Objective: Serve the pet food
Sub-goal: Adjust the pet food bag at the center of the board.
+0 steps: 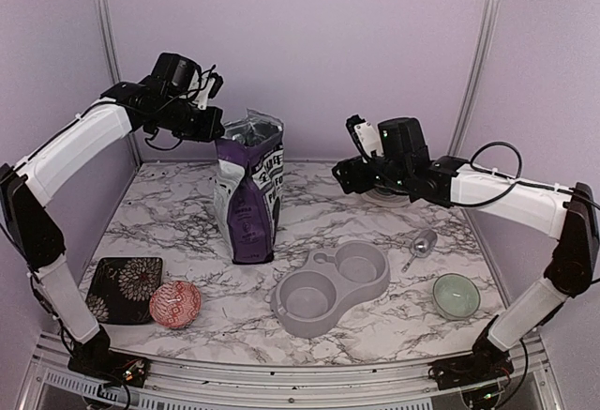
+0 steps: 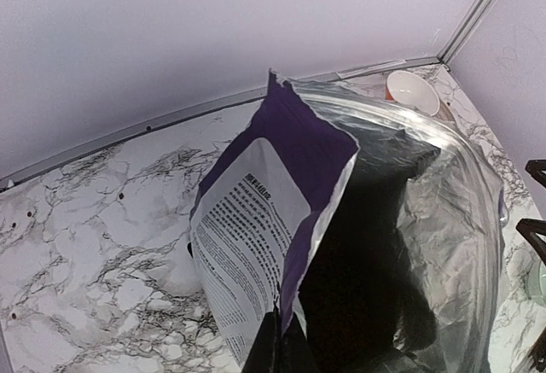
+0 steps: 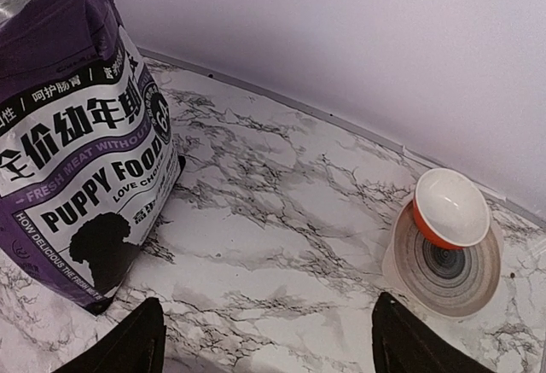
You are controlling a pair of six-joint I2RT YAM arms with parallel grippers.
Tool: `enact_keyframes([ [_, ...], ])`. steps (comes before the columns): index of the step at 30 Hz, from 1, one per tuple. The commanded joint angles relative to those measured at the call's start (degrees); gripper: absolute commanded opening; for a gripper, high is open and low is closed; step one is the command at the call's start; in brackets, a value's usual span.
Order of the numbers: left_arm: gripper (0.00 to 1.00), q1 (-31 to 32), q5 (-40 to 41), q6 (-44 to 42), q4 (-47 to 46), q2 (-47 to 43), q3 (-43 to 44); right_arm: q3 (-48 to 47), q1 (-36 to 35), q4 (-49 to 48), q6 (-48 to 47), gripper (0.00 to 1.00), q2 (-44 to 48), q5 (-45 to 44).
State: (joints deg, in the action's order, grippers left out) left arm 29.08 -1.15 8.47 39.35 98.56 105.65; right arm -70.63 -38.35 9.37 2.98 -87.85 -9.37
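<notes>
The left gripper (image 1: pixel 217 130) is pinched shut on the top left lip of the purple bag (image 1: pixel 248 189), which stands upright towards the back of the marble table (image 1: pixel 169 232). The left wrist view looks down past that lip into the bag's wide, foil-lined mouth. The interior is in deep shadow, and the pet food cannot be made out there or anywhere else on the table.

The right gripper (image 3: pixel 273 349) hangs above the table with its fingers spread wide and nothing between them. It is to the right of the bag, with a bare stretch of marble below it. Past it, close to the back wall (image 3: pixel 358 40), an orange bowl (image 3: pixel 450 206) with a white inside rests on the far edge of a striped plate (image 3: pixel 444 275).

Nearer the arms, the grey double-bowl feeder (image 1: pixel 333 288) lies at an angle in front of the bag and apart from it. A metal scoop (image 1: pixel 420 244) lies to the feeder's right, and a green bowl (image 1: pixel 456 295) sits just beyond it near the right edge. At the front left corner, a red patterned bowl (image 1: pixel 175 302) sits just beside a dark flowered plate (image 1: pixel 124 288). Open marble separates these two from the bag.
</notes>
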Motion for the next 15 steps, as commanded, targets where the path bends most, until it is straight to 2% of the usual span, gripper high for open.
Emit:
enact_keyframes([
  [1, 0.00, -3.34, -2.65, -8.49, 0.28, 2.14, 4.17, -0.48, 0.73, -2.39, 0.25, 0.80, 0.48, 1.04],
  [6, 0.00, -3.98, 1.18, -14.50, 0.29, 3.71, 7.32, -0.73, 0.73, -2.05, 0.24, 0.80, -0.21, 1.28],
  [11, 0.00, -4.10, 3.62, -14.37, 0.29, 5.01, 9.61, -1.41, 0.73, -2.15, 1.23, 0.80, -1.01, 2.16],
  [13, 0.04, -4.04, 3.61, -14.23, 0.19, 4.62, 9.24, -2.04, 0.77, -1.90, 1.58, 0.80, -1.60, 2.89],
  [15, 0.12, -4.10, 3.80, -14.57, 0.03, 3.94, 8.71, -2.71, 0.73, -1.69, 1.83, 0.79, -2.07, 3.48],
])
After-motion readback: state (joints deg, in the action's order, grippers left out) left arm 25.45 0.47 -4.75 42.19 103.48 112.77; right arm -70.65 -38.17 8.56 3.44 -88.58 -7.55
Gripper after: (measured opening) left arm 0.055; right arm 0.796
